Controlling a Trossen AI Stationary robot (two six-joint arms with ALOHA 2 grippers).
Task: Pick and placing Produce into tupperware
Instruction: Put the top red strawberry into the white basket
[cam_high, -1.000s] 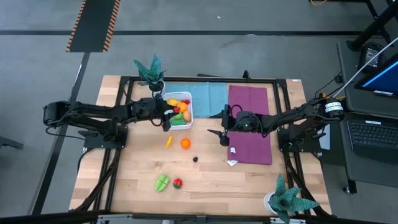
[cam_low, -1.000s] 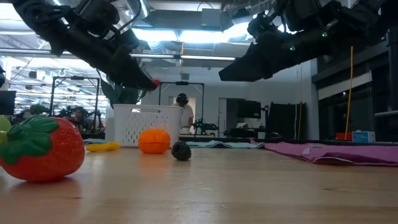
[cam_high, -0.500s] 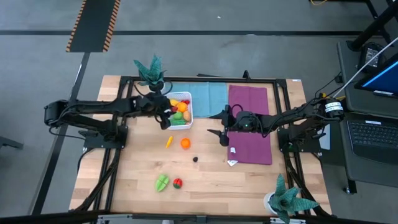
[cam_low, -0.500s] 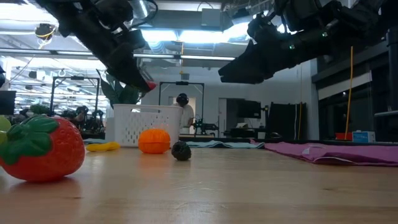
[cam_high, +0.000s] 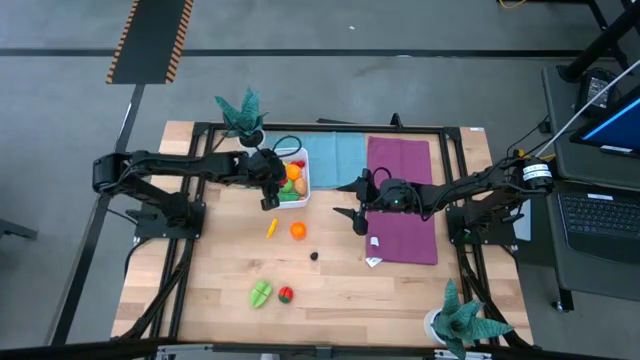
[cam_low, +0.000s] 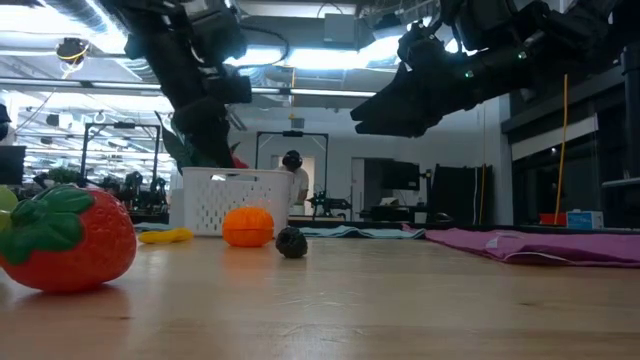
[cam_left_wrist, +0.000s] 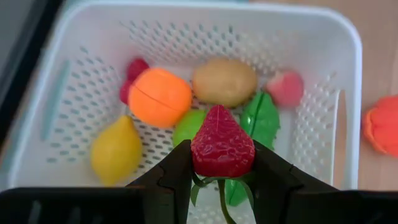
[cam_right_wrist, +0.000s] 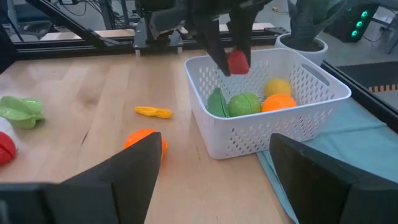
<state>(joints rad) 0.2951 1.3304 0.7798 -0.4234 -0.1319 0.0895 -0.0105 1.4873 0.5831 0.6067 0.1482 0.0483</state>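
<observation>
Red plastic strawberry (cam_left_wrist: 222, 149) sits pinched between my left pincer's (cam_high: 271, 186) two dark fingers (cam_left_wrist: 177, 175), held above the white perforated plastic basket (cam_high: 303, 172) at the table's twelve o'clock side. Below it in the basket lie a yellow lemon (cam_left_wrist: 116, 151), an orange fruit (cam_left_wrist: 161, 97), a tan kiwi-like piece (cam_left_wrist: 224, 82), a pink peach (cam_left_wrist: 285, 88), a green leafy piece (cam_left_wrist: 259, 120) and a dark red piece (cam_left_wrist: 135, 70).

My right pincer (cam_high: 354, 203) hangs wide apart with nothing in it, at three o'clock from the basket, by the purple cloth (cam_high: 405, 205).

On the wooden table (cam_high: 330, 295), toward six o'clock from the basket, lie a small yellow piece (cam_high: 271, 228), an orange (cam_high: 298, 230), a dark little fruit (cam_high: 314, 255), a green leafy vegetable (cam_high: 260, 293) and a second red strawberry (cam_high: 286, 294).
</observation>
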